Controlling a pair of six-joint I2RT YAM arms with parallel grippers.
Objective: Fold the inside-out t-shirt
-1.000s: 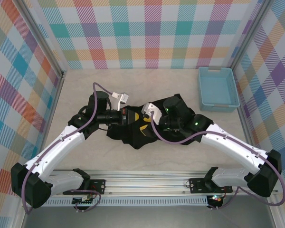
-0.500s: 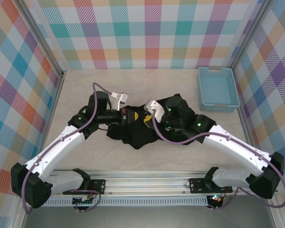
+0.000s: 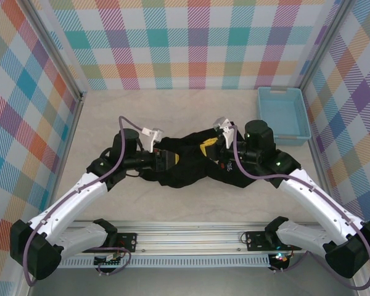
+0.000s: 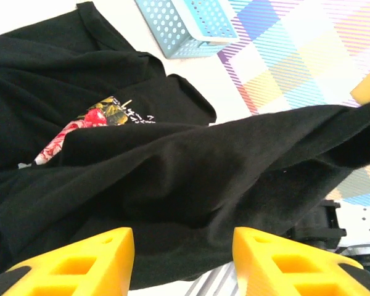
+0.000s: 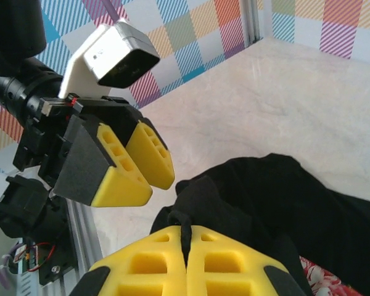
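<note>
Soft, light and limp, the inside-out t-shirt (image 3: 188, 169) sags, pinched tight by the right gripper (image 5: 186, 240); the left gripper (image 4: 184, 250), jaws spread, should take a neighbouring edge.

t-shirt (image 3: 186, 176) black, red-yellow print | basket (image 3: 282, 115) light blue | walls (image 3: 197, 43) pastel plaid

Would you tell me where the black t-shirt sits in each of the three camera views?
Top external: the t-shirt lies mid-picture on the table.
Left wrist: it spreads across the middle, left to right.
Right wrist: it sits at lower right.
Shared landmark: the checked wall.
</note>
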